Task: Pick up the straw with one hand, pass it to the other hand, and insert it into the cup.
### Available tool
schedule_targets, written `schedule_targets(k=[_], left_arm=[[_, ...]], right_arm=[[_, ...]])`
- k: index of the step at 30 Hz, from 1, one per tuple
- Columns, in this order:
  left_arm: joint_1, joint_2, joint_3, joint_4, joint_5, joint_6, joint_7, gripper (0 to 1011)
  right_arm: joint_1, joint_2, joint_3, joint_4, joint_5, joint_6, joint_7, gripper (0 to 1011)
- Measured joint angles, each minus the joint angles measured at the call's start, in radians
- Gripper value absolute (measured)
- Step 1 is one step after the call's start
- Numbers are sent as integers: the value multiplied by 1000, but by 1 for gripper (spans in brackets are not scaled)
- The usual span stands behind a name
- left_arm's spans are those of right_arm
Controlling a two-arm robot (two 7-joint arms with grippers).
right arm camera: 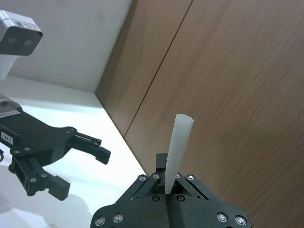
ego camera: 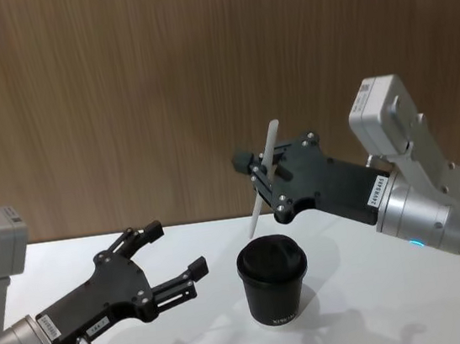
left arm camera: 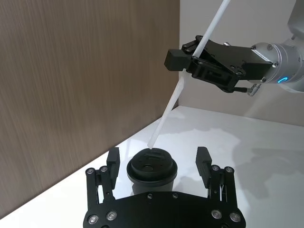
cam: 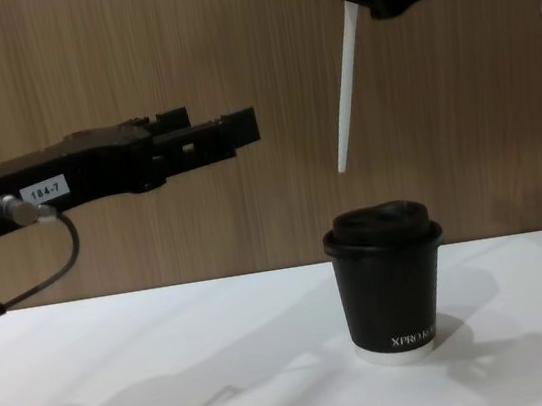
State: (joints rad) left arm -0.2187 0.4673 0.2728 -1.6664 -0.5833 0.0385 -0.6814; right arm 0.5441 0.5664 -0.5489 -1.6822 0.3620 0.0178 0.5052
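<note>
The straw [cam: 347, 86] is pinched by the right end effector [ego camera: 257, 168], its tip above the cup [ego camera: 275, 289] at 11 o'clock. The left end effector [ego camera: 175, 248] is spread, empty, at 9 o'clock. Handover is judged done, with insertion left

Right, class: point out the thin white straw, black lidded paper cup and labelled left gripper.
Thin white straw [cam: 347, 87], chest view, mid-shaft.
Black lidded paper cup [cam: 389, 287], chest view, side wall.
Labelled left gripper [ego camera: 175, 248], head view, between its open fingers.
</note>
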Motion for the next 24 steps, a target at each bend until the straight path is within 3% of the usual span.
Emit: schedule_targets(k=[11,24], left_arm=[[0,0,0,0,0,0,0,1000],[0,0,0,0,0,0,0,1000]], right_arm=[[3,-4,-1,24,-14,-8,20,2],[0,-19,6,41,3,23,42,2]])
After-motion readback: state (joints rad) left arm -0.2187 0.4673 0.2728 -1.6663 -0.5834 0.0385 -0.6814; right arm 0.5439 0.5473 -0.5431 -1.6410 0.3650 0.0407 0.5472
